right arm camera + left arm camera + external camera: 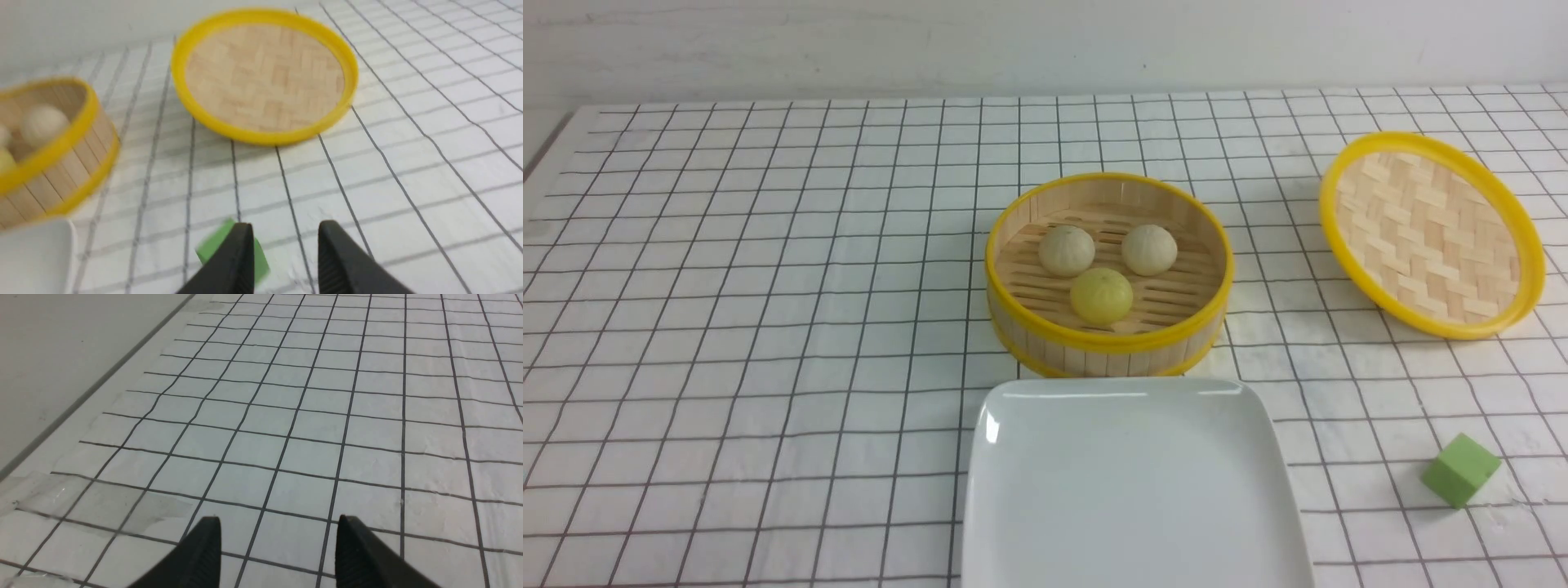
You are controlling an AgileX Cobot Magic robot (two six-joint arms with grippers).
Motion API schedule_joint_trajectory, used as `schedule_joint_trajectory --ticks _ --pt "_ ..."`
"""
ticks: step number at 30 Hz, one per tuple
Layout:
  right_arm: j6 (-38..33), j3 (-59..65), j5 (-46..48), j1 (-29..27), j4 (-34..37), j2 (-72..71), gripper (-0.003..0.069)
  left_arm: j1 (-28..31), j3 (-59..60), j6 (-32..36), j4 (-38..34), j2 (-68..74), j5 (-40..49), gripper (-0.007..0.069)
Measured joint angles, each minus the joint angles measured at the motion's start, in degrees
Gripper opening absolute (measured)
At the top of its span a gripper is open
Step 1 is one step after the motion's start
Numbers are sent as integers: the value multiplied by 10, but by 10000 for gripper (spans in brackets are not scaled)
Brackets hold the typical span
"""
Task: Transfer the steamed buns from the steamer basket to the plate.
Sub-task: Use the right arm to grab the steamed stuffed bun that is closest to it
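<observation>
Buns in basket, light and likely soft: grip low and gently

Three small domes sit inside the steamer basket [1111, 341], apart from its wall: a pale bun [1067, 251] at far left, another pale bun [1149, 250] at far right, and the yellow bun [1102, 296] nearest the plate [1127, 490], which lies just on the near side of the basket.

Each bun looks light. If the skins are as doughy as they seem, a hard squeeze could dent them; if they are firm toys, the rounded tops could slip upward out of a high grip. Best hold is across opposite flanks, at or just below the widest part, with the fingertips coming down from above, inside the rim. The yellow one has a pale neighbour close on its far side, so pinching it left to right should suit.

Both tools are released and grasp nothing: the left tool [278, 535] has its fingers wide apart, the right tool [286, 241] a narrower gap.
</observation>
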Motion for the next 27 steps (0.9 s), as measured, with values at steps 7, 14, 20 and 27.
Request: schedule_joint_trajectory --ticks 7,14,20,27 --pt "-33 -130 4 0 33 0 243 0 0 0 0 0 1 397" --pt "-65 -292 138 0 33 0 243 0 0 0 0 0 2 397" --pt "-66 -400 258 0 34 0 243 0 0 0 0 0 2 397" --pt "-66 -496 329 0 104 -3 243 0 0 0 0 0 2 397"
